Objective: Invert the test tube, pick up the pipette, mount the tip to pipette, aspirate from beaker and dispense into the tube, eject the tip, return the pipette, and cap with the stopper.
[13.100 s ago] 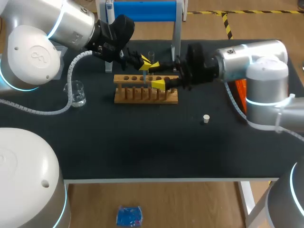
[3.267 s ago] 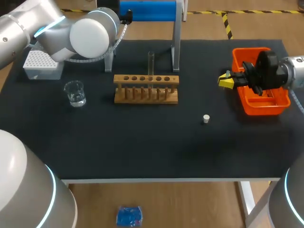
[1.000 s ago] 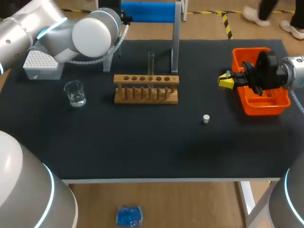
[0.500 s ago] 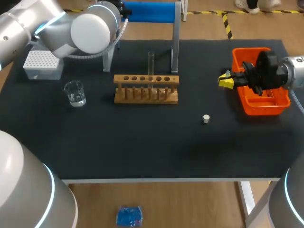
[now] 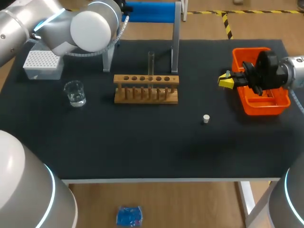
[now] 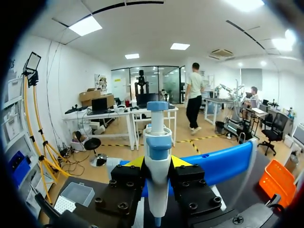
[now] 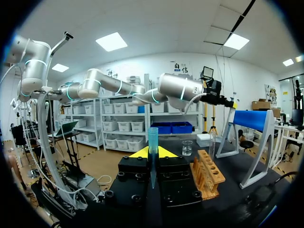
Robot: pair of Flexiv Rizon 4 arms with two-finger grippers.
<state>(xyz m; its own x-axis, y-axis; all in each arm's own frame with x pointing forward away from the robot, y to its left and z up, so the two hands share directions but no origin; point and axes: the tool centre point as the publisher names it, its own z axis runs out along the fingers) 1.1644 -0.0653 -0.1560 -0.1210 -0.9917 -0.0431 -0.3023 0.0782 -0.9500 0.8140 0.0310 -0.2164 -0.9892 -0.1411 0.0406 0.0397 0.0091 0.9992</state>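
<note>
Between the yellow-tipped fingers of the left gripper (image 6: 158,162), one pipette (image 6: 158,142) is standing upright. Both fingers are pressing on its white-and-blue body, just in front of the blue bar of the single stand (image 5: 175,38) at the table's back edge. In the head view the left arm is coming in from the far left corner, and its bulk is hiding the gripper there.

One clear test tube (image 5: 151,61) is standing upright in the one wooden rack (image 5: 146,90) at mid-table, in front of the stand. One beaker (image 5: 75,92) with a little clear liquid is sitting well to the rack's left, and one white tip box (image 5: 42,64) is sitting behind the beaker. One small white stopper (image 5: 205,118) is lying alone to the front right of the rack, apart from everything.

At the right side, the right gripper (image 5: 226,80) is hanging just beside one orange bin (image 5: 237,61), its fingers clamping one blue pipette tip (image 7: 152,137), point down.

Everything is resting on one black-covered table (image 5: 142,147).
</note>
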